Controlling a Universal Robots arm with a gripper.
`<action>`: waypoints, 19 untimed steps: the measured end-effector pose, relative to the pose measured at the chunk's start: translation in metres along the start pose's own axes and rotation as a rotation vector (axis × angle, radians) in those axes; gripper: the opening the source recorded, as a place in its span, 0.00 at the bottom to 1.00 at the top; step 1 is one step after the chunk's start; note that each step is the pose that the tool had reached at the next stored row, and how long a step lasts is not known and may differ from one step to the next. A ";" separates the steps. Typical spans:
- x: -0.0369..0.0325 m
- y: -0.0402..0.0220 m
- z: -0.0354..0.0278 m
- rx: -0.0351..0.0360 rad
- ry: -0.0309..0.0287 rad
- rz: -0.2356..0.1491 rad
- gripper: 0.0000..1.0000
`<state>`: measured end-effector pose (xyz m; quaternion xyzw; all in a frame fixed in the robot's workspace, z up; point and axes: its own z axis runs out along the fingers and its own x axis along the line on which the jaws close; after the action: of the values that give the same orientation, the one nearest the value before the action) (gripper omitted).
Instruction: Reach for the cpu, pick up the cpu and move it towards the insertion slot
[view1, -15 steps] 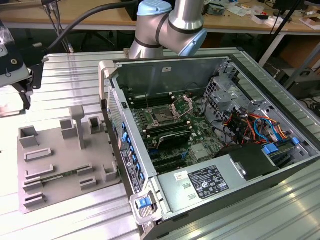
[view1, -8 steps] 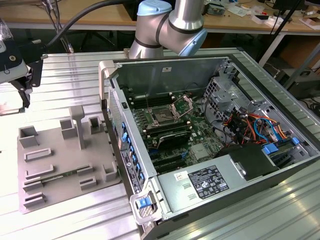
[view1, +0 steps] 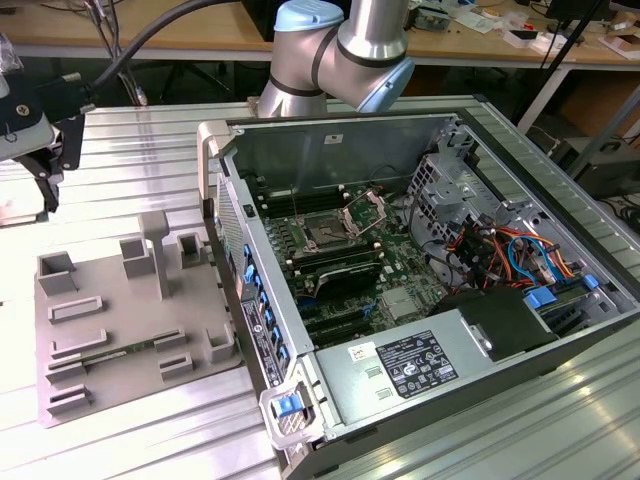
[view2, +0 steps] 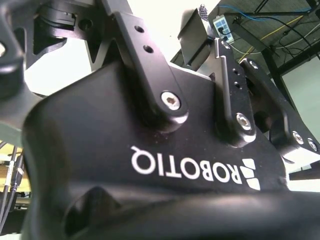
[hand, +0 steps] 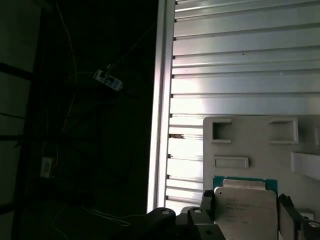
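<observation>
Fingers (hand: 207, 201) pinch the cpu (hand: 245, 207) from both sides, holding it raised over the tray (hand: 250, 145). Your gripper (view1: 40, 185) hangs by the tray's far corner; the slot (view1: 325, 235) sits well beyond the tray's opposite side.

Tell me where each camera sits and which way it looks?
Exterior view: high up, looking down at computer case and grey tray; arm shows.
First wrist view: on the wrist, looking past the hand holding the cpu, toward the tray.
Second wrist view: on the wrist, close against the hand's body.
Both wrist views share the hand.
</observation>
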<state>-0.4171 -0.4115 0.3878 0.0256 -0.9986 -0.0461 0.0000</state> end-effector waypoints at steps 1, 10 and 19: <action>0.0000 0.0000 -0.0008 -0.0002 0.0000 0.000 0.55; -0.0001 0.0008 -0.0090 -0.0006 -0.0001 0.000 0.55; -0.0010 0.0008 -0.0091 -0.0006 0.0001 0.000 0.55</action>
<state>-0.4161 -0.4116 0.3969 0.0257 -0.9986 -0.0464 0.0001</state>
